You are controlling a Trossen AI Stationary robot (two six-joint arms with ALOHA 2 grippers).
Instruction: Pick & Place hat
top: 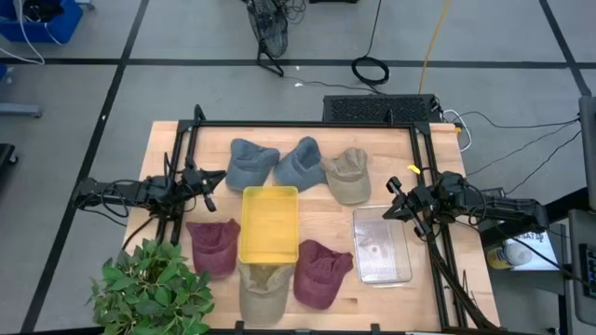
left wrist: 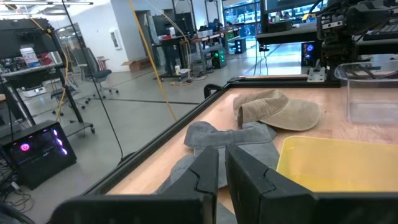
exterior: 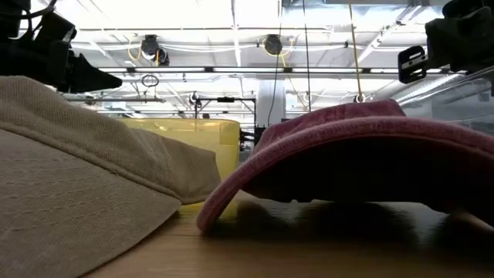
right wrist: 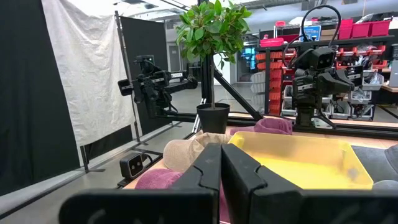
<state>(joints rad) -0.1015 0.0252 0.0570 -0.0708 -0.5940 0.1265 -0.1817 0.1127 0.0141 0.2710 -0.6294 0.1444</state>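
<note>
Several caps lie brim-down or flat on the wooden table: two blue-grey ones [top: 251,164] [top: 300,164] and a tan one [top: 346,175] at the far side, a maroon one [top: 213,247] at the left, and another maroon [top: 319,273] and tan one [top: 263,290] at the near edge. A yellow bin [top: 270,223] stands in the middle. My left gripper [top: 216,177] hovers shut above the table's left part, beside the blue-grey caps [left wrist: 211,138]. My right gripper [top: 392,197] hovers shut over the right part, pointing toward the yellow bin [right wrist: 298,158].
A clear plastic bin [top: 382,244] sits at the right, just under the right arm. A potted plant [top: 154,288] stands at the near left corner. A black frame [top: 307,125] borders the far and side edges. Bare wood shows between the yellow and clear bins.
</note>
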